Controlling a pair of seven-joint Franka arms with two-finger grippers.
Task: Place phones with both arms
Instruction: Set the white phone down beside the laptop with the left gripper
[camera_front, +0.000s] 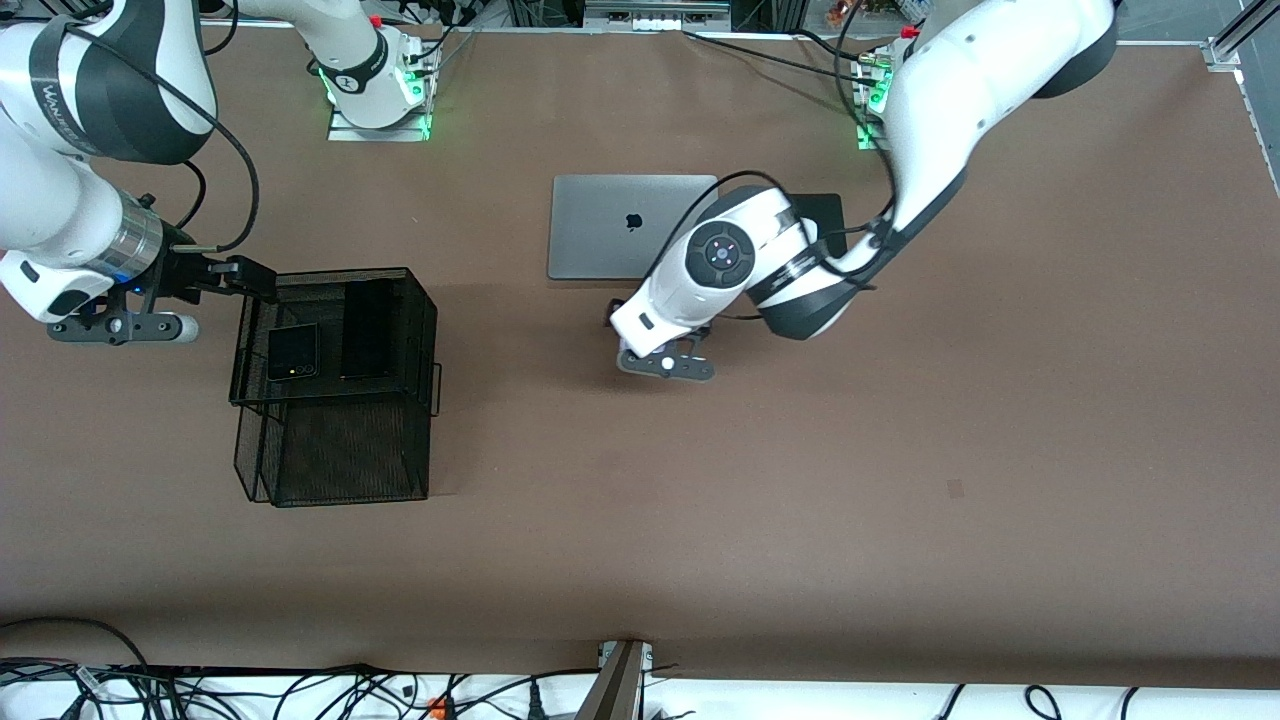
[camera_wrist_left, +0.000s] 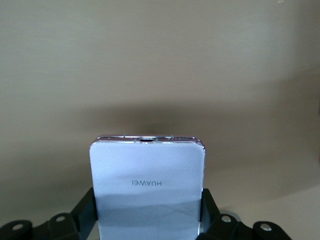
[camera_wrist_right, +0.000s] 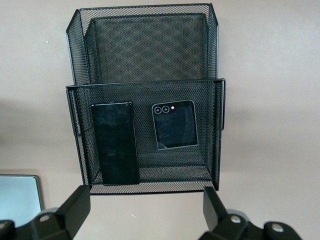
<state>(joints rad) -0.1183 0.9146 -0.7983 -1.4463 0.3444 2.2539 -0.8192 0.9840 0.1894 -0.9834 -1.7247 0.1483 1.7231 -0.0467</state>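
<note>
My left gripper (camera_front: 640, 350) is over the table by the laptop's front-camera edge. In the left wrist view it (camera_wrist_left: 147, 215) is shut on the pale lilac-white phone (camera_wrist_left: 147, 170), gripped by its two side edges. The squarish black phone (camera_front: 292, 352) and the long slim black slab (camera_front: 366, 335) lie side by side in the upper tray of a black mesh organizer (camera_front: 340, 272). Both also show in the right wrist view, the squarish one (camera_wrist_right: 174, 125) and the slab (camera_wrist_right: 115, 142). My right gripper (camera_front: 255, 282) is open and empty, just outside the organizer's rim (camera_wrist_right: 145, 188) toward the right arm's end of the table; it also shows in the right wrist view (camera_wrist_right: 145, 205).
A closed silver laptop (camera_front: 620, 225) lies mid-table toward the robots' bases, and its corner shows in the right wrist view (camera_wrist_right: 17, 197). A flat black pad (camera_front: 825, 215) lies beside it, partly under the left arm. The organizer's lower mesh bin (camera_front: 350, 450) sits nearer the front camera.
</note>
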